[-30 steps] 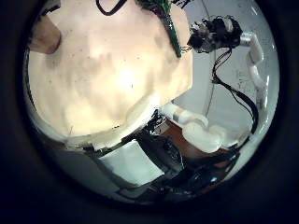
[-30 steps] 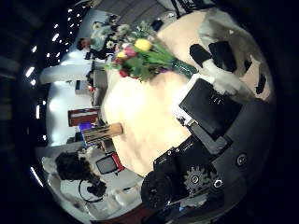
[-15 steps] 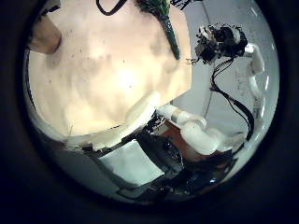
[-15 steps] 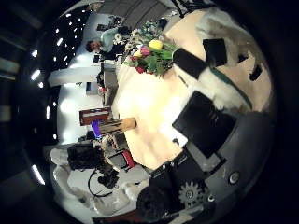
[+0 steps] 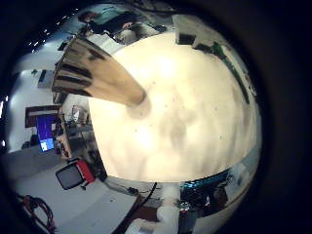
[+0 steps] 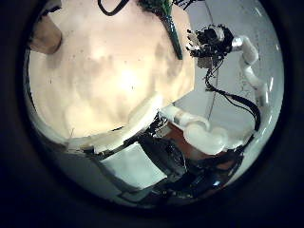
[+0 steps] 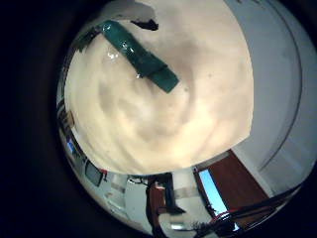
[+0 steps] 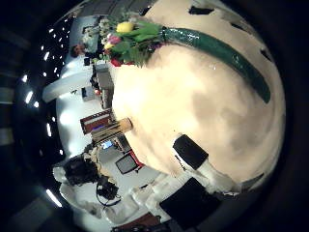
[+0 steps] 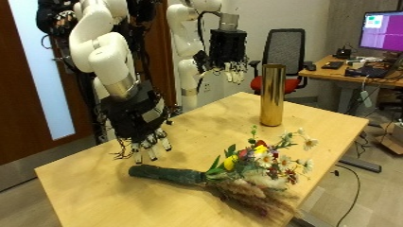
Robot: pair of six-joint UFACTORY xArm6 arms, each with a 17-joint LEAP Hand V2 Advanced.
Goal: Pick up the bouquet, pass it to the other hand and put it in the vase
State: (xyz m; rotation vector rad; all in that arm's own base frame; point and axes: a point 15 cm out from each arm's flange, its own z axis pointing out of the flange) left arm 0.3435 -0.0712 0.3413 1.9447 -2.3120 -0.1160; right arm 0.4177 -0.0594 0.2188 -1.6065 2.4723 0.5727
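Observation:
In the outside view the bouquet (image 9: 233,170) lies on the wooden table (image 9: 88,175), with a dark green wrapped stem and yellow, pink and white flowers. A tall brass vase (image 9: 271,95) stands upright near the far edge. My right hand (image 9: 145,128) hangs just above the stem end, fingers relaxed and pointing down, holding nothing. The right thumb side palm view shows the bouquet (image 8: 145,34) and vase (image 8: 116,128). The right little finger side palm view shows the stem (image 7: 139,57).
An office chair (image 9: 289,47) and a desk with a monitor (image 9: 378,28) stand behind the table. The table's front edge runs close to the flowers.
The right thumb side palm view has shifted: the bouquet stem now stretches across it, and my own fingers have drawn back to its edge. In the left thumb side palm view the right hand has shifted slightly.

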